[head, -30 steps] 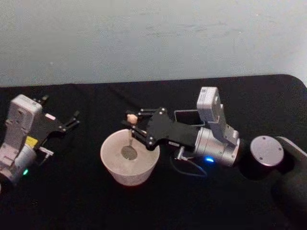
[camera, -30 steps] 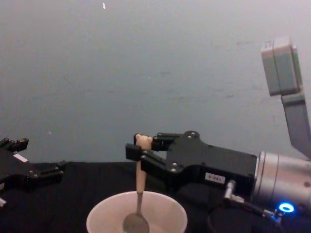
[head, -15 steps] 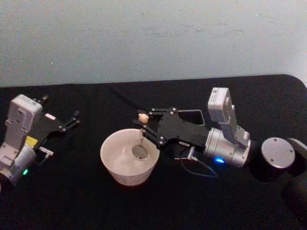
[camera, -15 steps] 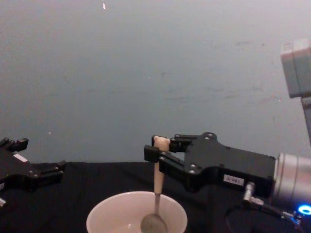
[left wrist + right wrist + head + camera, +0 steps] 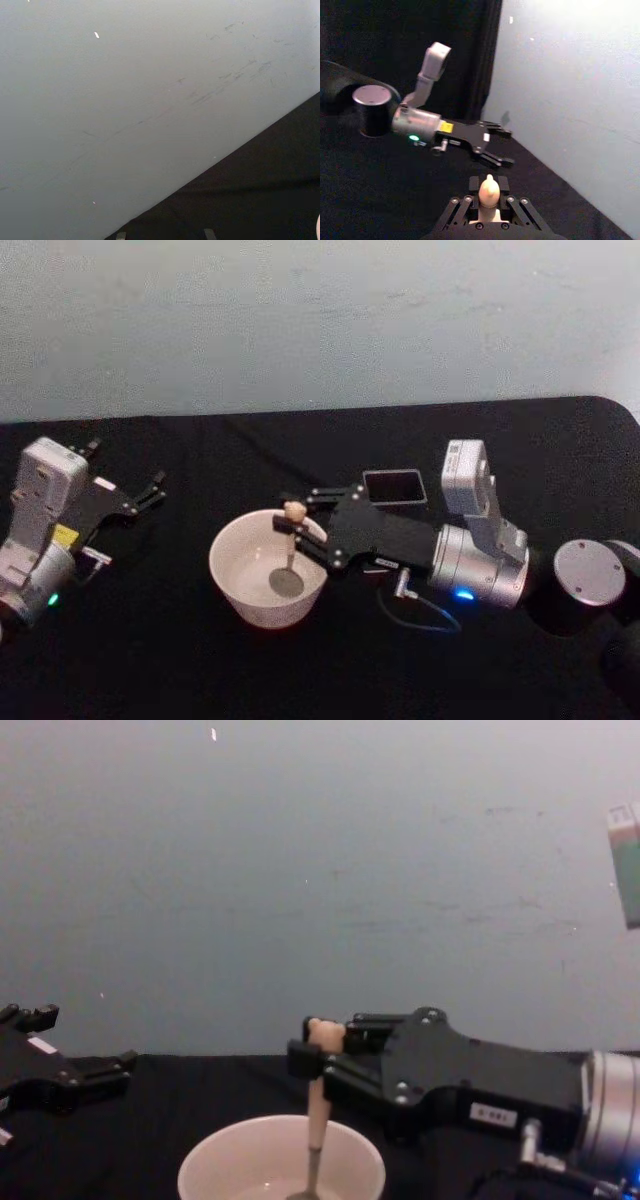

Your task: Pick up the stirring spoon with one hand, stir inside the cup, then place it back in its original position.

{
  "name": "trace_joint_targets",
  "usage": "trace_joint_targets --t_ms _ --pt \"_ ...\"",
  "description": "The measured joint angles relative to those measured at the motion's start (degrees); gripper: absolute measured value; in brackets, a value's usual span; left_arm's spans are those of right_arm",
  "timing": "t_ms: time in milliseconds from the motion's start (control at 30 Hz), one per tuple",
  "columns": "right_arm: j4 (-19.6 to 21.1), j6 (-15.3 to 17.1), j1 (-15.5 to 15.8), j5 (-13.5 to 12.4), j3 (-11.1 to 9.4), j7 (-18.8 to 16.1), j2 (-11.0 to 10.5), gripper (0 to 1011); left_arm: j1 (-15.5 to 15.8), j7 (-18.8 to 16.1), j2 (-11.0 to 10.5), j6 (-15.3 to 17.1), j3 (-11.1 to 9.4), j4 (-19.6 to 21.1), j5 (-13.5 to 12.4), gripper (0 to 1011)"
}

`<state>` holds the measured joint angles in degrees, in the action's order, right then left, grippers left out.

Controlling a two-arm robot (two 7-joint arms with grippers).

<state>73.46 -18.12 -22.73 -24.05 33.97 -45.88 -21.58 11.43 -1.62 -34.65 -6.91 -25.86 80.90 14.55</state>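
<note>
Gripping stirring spoon upright in cup, right hand; white label unreadable.

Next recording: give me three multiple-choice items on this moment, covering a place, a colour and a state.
1. Where is the stirring spoon's metal bowl? A) inside the cup B) beside it C) high above it
2. The cup's colour? A) red B) blue C) cream-white
3. The right gripper is: A) open, empty B) shut on the stirring spoon C) gripping the cup's rim
Key: 1 A, the spoon hangs upright into the cup; 2 C, its wall shows cream-white; 3 B, it pinches the handle under the knob; the left gripper sits open, far left.
</note>
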Motion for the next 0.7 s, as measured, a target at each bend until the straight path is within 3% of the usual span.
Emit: trace_joint_targets --t_ms 367,700 --pt "-1.7 -0.3 -1.4 -0.1 1.6 -0.4 2.0 215 0.0 0.0 0.0 0.0 0.0 0.0 0.0 1001" --pt "-6.3 -1.8 -4.1 1.2 1.0 1.8 4.4 214 0.0 0.0 0.0 0.0 0.0 0.0 0.0 1001"
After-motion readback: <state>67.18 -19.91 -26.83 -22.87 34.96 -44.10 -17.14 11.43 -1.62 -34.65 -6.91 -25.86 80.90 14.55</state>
